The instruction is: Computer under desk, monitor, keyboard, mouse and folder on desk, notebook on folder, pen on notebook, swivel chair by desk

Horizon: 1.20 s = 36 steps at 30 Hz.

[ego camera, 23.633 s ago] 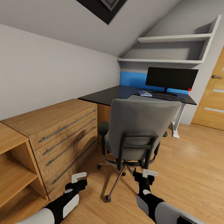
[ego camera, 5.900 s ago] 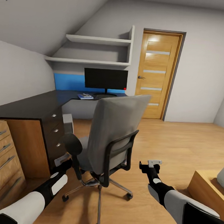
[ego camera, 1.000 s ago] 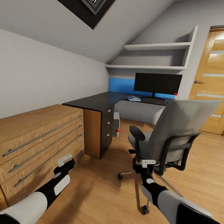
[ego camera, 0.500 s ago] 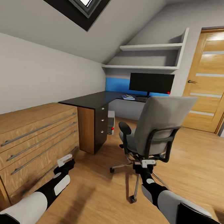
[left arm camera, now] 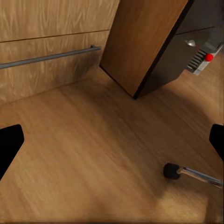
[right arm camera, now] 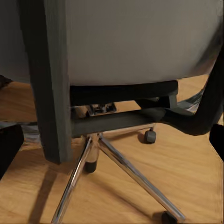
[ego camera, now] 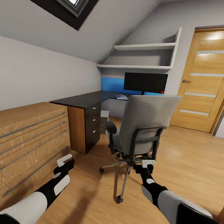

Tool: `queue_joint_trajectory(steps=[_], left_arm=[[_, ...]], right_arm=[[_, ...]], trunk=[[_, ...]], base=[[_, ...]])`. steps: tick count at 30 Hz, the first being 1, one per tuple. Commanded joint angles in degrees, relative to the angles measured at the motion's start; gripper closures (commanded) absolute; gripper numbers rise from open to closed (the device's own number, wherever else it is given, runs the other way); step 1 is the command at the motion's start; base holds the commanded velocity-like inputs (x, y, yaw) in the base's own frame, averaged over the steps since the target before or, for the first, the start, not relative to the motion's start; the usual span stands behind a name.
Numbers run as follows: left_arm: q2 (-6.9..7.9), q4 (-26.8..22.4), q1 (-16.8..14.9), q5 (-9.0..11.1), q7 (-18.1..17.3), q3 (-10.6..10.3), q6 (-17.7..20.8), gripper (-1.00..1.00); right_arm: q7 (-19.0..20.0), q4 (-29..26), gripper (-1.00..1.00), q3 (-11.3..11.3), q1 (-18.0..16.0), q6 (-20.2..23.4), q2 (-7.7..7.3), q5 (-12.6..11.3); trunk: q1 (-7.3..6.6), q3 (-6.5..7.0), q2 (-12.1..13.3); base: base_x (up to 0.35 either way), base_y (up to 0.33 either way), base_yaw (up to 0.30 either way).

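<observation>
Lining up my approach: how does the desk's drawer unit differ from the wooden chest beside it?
The desk drawer unit is dark, narrow, with round knobs; the wooden chest is light oak, wide, with long bar handles. The unit stands slightly taller than the chest. Both sit along the same wall.

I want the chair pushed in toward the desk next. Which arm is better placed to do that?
Probably the right. The right gripper sits directly behind the swivel chair, jaws open, with the chair's back frame close ahead in its wrist view. The left gripper is off beside the wooden drawer chest, facing bare floor.
</observation>
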Motion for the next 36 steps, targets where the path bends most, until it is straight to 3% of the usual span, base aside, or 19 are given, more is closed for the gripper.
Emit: queue_joint_trajectory(steps=[1, 7, 20, 36], left_arm=[[0.06, -0.1, -0.1, 0.5, 0.4, -0.5, -0.3, -1.0], [0.06, -0.1, -0.1, 0.5, 0.4, -0.4, -0.2, -1.0], [0.12, -0.1, -0.1, 0.5, 0.3, -0.4, -0.3, -1.0], [0.12, -0.1, 0.0, 0.5, 0.3, -0.4, -0.3, -1.0]], right_arm=[[-0.4, -0.1, -1.0, 0.5, 0.0, 0.0, -0.02, -0.3], [-0.4, -0.1, -1.0, 0.4, 0.0, 0.0, -0.02, -0.2], [-0.3, -0.1, -1.0, 0.5, 0.1, 0.0, 0.03, -0.1], [-0.4, -0.2, -1.0, 0.5, 0.2, -0.1, 0.11, -0.1]], trunk=[[-0.01, -0.06, 0.0], [-0.01, -0.06, 0.0], [-0.01, -0.06, 0.0], [-0.01, -0.06, 0.0]], base=[[0.073, -0.342, 0.0], [0.051, -0.278, 0.0], [0.015, -0.038, 0.0], [0.249, -0.026, 0.0]])
